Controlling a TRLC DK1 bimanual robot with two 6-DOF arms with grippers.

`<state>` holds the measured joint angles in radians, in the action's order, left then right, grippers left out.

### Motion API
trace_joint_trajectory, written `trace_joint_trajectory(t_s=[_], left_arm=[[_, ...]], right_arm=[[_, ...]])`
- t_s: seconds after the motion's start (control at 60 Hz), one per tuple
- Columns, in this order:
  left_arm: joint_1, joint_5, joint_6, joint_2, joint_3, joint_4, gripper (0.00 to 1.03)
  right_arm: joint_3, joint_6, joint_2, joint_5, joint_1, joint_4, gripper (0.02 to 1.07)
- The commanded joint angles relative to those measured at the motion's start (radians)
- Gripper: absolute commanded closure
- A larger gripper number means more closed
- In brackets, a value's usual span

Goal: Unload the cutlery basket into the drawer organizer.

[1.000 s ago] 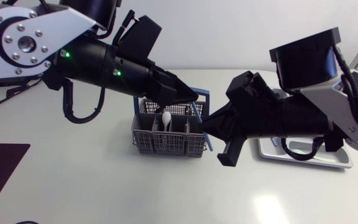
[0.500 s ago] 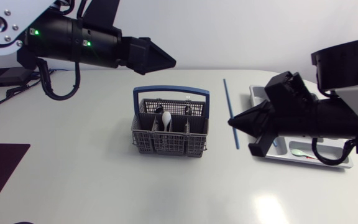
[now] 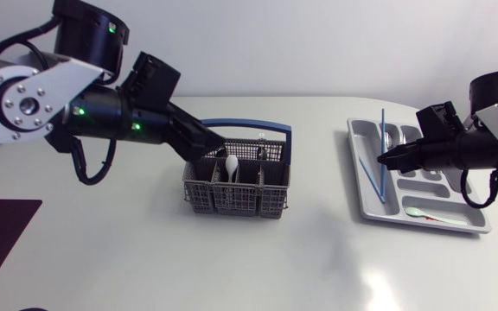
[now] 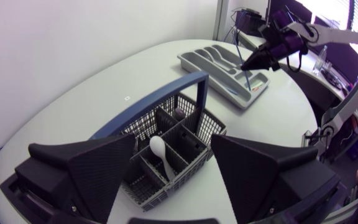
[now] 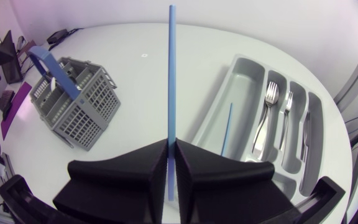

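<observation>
The right pincer (image 5: 171, 146) is gripping a blue straw (image 5: 171, 74) around its middle, over the organizer (image 5: 210, 134); the straw's long axis is pointing straight ahead of the fingers. The left pincer (image 4: 173, 143) is hanging wide open above the basket (image 4: 143, 121), with a white spoon (image 4: 158, 149) under its gap.

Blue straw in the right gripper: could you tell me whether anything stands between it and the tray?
Nothing visible does. The right gripper holds the blue straw above the tray; a second straw lies flat in its long slot, forks in others.
</observation>
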<state>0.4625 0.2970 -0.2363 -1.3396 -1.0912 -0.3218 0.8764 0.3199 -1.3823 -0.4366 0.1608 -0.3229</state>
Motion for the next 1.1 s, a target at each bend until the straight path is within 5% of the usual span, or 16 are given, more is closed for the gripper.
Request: trace_joint_trajectory(t_s=[0.0,0.667,0.75,0.9,1.083], left_arm=[[0.030,-0.035,-0.044,0.025,0.056,0.032,0.18],[0.067,-0.134,-0.164,-0.021,0.232,0.245,0.18],[0.062,-0.134,-0.170,-0.026,0.240,0.257,0.18],[0.050,-0.134,-0.176,-0.041,0.240,0.273,0.18],[0.039,-0.134,-0.192,-0.050,0.248,0.277,0.18]], right_arm=[[0.045,-0.044,-0.083,0.016,0.022,0.019,0.96],[0.286,-0.165,-0.528,0.168,0.014,0.024,0.93],[0.289,-0.163,-0.534,0.185,0.009,0.028,0.82],[0.266,-0.162,-0.489,0.188,0.005,0.033,0.45],[0.138,-0.133,-0.274,0.183,-0.064,0.061,0.38]])
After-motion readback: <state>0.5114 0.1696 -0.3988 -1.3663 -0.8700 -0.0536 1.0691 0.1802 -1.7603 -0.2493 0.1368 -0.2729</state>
